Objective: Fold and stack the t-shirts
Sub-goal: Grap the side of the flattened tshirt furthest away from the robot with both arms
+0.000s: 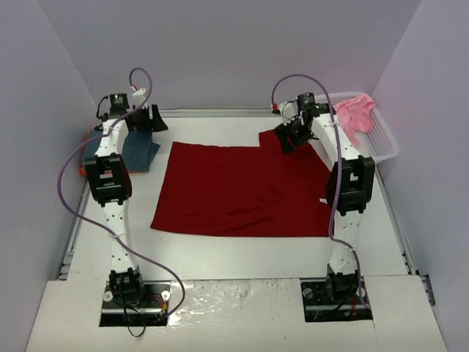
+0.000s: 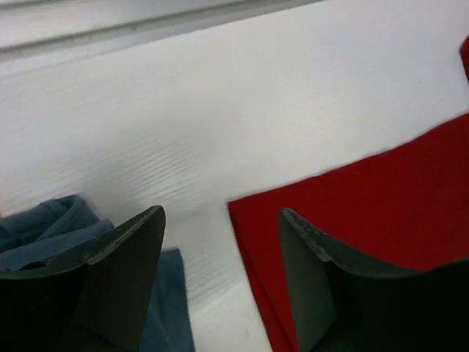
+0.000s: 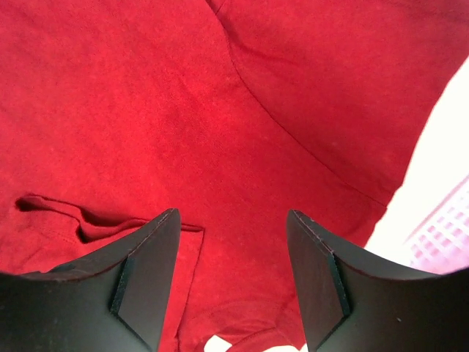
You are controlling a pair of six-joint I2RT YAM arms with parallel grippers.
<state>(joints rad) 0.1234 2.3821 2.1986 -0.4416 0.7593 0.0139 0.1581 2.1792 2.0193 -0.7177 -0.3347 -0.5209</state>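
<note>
The dark red t-shirt [image 1: 242, 187] lies spread flat in the middle of the table. My left gripper [image 1: 146, 117] is open and empty above the table just beyond the shirt's far left corner [image 2: 242, 209], next to the folded teal-blue t-shirt [image 1: 139, 152], which also shows in the left wrist view [image 2: 44, 227]. My right gripper [image 1: 292, 132] is open over the red shirt's far right part, its fingers [image 3: 146, 257] spread above the cloth [image 3: 242, 147] near the collar. A light pink t-shirt [image 1: 354, 114] hangs over the basket. A sliver of orange cloth [image 1: 89, 138] shows beside the teal shirt.
A white lattice basket [image 1: 377, 139] stands at the far right and also shows in the right wrist view [image 3: 447, 227]. Grey walls close in the table on three sides. A raised rail [image 2: 146, 26] runs along the far edge.
</note>
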